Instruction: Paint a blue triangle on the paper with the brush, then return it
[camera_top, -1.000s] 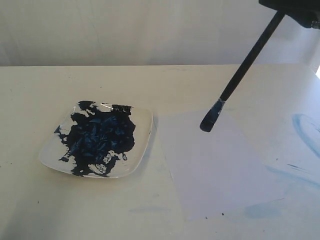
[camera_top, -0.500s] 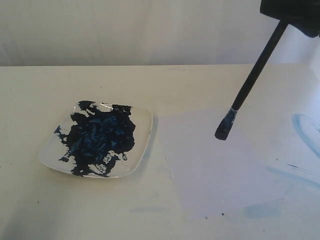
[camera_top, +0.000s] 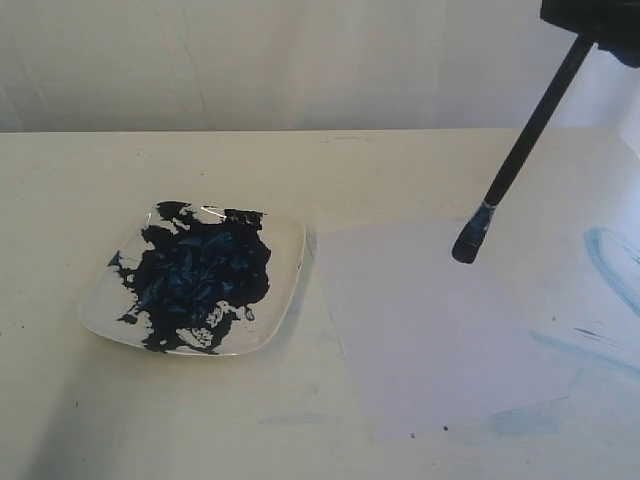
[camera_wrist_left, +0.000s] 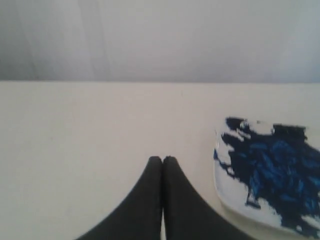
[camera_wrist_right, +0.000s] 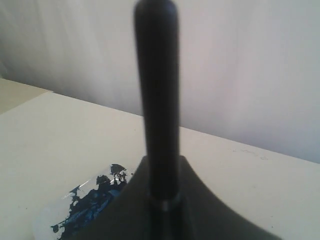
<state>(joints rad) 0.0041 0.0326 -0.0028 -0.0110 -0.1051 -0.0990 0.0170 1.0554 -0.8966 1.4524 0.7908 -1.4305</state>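
The brush (camera_top: 522, 148) is a long black stick, slanting down from my right gripper (camera_top: 597, 18) at the top right of the exterior view. Its dark tip (camera_top: 466, 245) hovers over the far right corner of the paper (camera_top: 430, 330), a pale sheet lying flat on the table. No blue triangle is in view; the sheet is bare. In the right wrist view the fingers are shut on the brush (camera_wrist_right: 156, 100), whose handle runs up between them. My left gripper (camera_wrist_left: 162, 161) is shut and holds nothing, high above the table.
A white square plate (camera_top: 292, 238), smeared with dark blue paint, sits left of the paper. Faint light-blue smears (camera_top: 612, 262) mark the cream tabletop to the paper's right and near its front corner (camera_top: 522, 420). A pale wall rises behind the table.
My right gripper has carried the brush to the right; its tip has gone from over the paper's far middle to over its far right corner. The left gripper view has no earlier frame.
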